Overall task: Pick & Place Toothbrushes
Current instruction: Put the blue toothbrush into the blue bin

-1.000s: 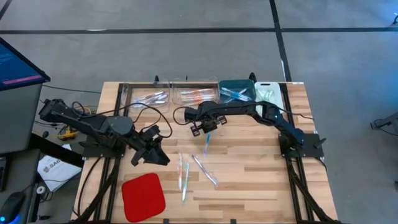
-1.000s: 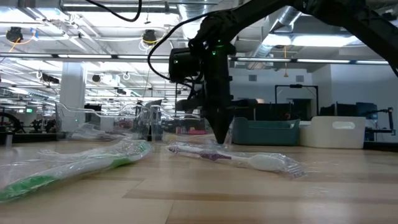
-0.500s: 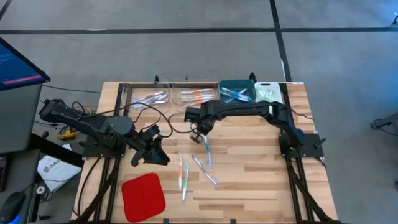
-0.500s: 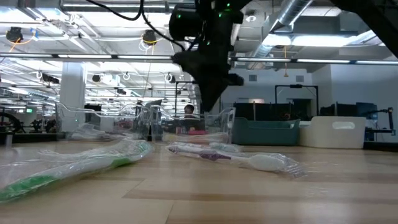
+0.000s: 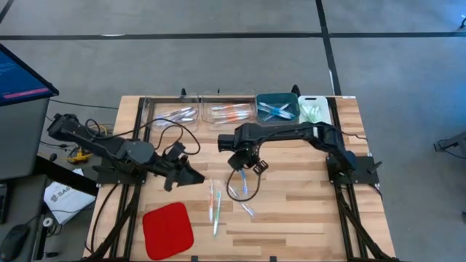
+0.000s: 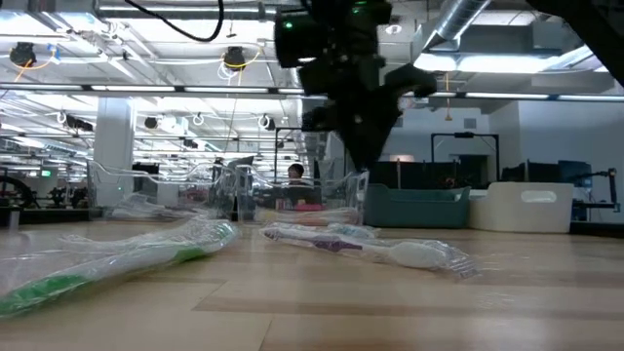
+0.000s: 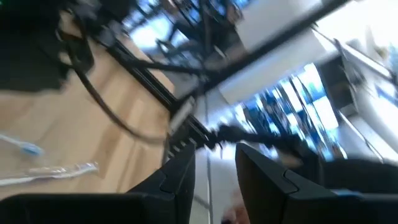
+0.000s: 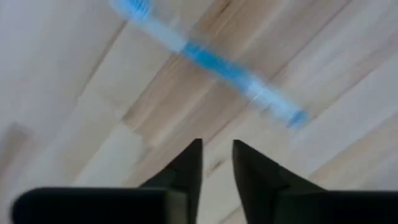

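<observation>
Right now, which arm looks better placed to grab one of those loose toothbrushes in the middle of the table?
The right one, probably. Its right gripper hovers just above the blue toothbrush, which fills its wrist view ahead of the fingers. The left gripper sits farther off to the side.

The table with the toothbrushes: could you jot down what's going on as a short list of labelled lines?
Table: wooden top
Loose toothbrushes: a few near the middle, including a blue one and a green one
Bins: four along the far edge, with toothbrushes inside
Right gripper: above the loose toothbrushes, fingers nearly closed, holding nothing
Left gripper: waiting at the left, holding nothing
Red pad: near the front edge
</observation>
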You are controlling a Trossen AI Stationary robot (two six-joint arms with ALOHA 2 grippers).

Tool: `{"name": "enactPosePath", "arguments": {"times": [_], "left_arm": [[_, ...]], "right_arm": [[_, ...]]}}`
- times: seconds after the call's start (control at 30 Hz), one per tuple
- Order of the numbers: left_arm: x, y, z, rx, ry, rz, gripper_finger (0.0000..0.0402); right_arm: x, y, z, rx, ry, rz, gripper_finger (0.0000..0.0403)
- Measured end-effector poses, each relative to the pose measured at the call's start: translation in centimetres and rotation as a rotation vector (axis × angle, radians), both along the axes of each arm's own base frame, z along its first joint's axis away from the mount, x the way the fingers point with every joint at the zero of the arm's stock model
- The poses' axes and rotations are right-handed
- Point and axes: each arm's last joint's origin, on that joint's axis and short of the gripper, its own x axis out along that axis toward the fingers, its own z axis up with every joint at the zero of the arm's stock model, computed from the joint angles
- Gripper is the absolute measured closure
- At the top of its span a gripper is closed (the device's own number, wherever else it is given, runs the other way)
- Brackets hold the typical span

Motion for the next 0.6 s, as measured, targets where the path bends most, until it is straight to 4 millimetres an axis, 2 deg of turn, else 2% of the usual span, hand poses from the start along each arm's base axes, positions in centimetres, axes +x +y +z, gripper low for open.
{"name": "enactPosePath", "arguments": {"times": [0.1,0.17,0.37,0.5,0.6], "left_arm": [[0.2,-0.2,-0.2,-0.036,0.010,0.092,0.0293],[0.4,-0.3,-0.5,-0.044,0.028,0.126,0.0293],[1.6,-1.3,-1.0,-0.088,0.014,0.184,0.0293],[3.0,-2.3,-1.7,-0.101,-0.012,0.210,0.0293],[4.1,-3.3,-2.3,-0.136,-0.048,0.204,0.0293]], "right_arm": [[0.2,0.2,-0.7,-0.002,0.004,0.037,0.0272],[1.3,0.3,-1.1,-0.004,-0.072,0.039,0.0243],[1.5,-0.4,-3.5,-0.001,-0.002,0.117,0.0166],[1.7,-1.4,-5.9,-0.021,0.070,0.131,0.0149],[1.9,-2.2,-6.3,-0.027,0.056,0.130,0.0149]]}}
